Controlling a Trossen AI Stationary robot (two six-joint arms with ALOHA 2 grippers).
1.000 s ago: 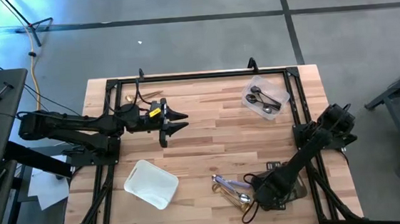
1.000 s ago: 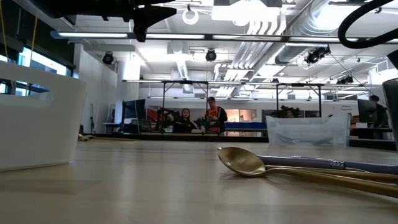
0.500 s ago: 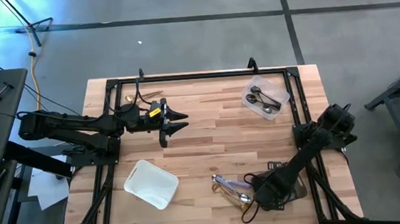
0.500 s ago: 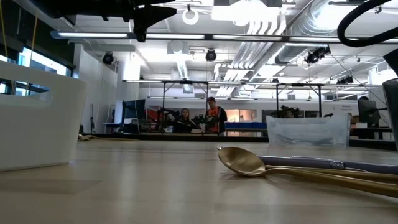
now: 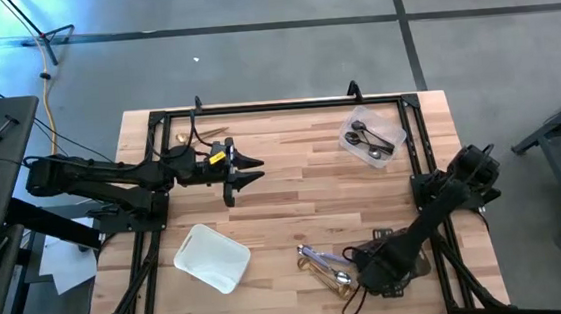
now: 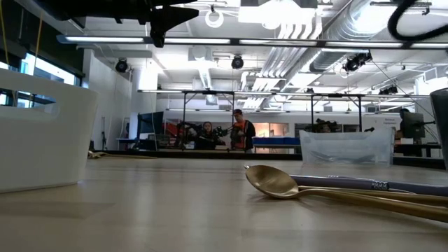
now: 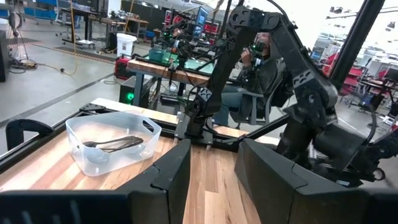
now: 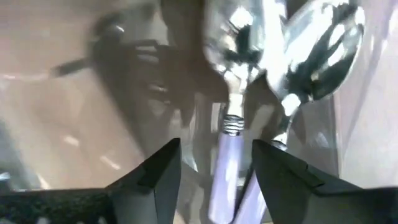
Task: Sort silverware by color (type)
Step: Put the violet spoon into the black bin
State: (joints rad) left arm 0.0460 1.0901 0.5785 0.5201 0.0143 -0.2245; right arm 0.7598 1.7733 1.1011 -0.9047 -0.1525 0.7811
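The silverware lies in a loose pile [image 5: 324, 264] on the wooden table near its front right. The pile holds shiny spoons with lilac handles [image 8: 227, 168] and gold pieces [image 6: 273, 182]. My right gripper [image 5: 362, 273] points down over a dark tray of spoons just right of the pile. It is open, and one lilac handle runs between its fingers [image 8: 158, 177] without plain contact. Two dark spoons [image 5: 369, 140] lie in a clear tray [image 5: 389, 128] at the far right. My left gripper [image 5: 254, 169] hovers open and level over the table's left middle, with nothing between its fingers.
A white tray [image 5: 211, 256] sits near the front, left of the pile, and shows at the left of the low view [image 6: 42, 140]. A black frame [image 5: 277, 107] runs along the table's edges. Bare wood lies in the table's middle. People sit in the room beyond.
In the low view, a dark cable loop of the right arm at the upper right has risen a little. The silverware pile and the trays lie as before, and the left arm has kept still.
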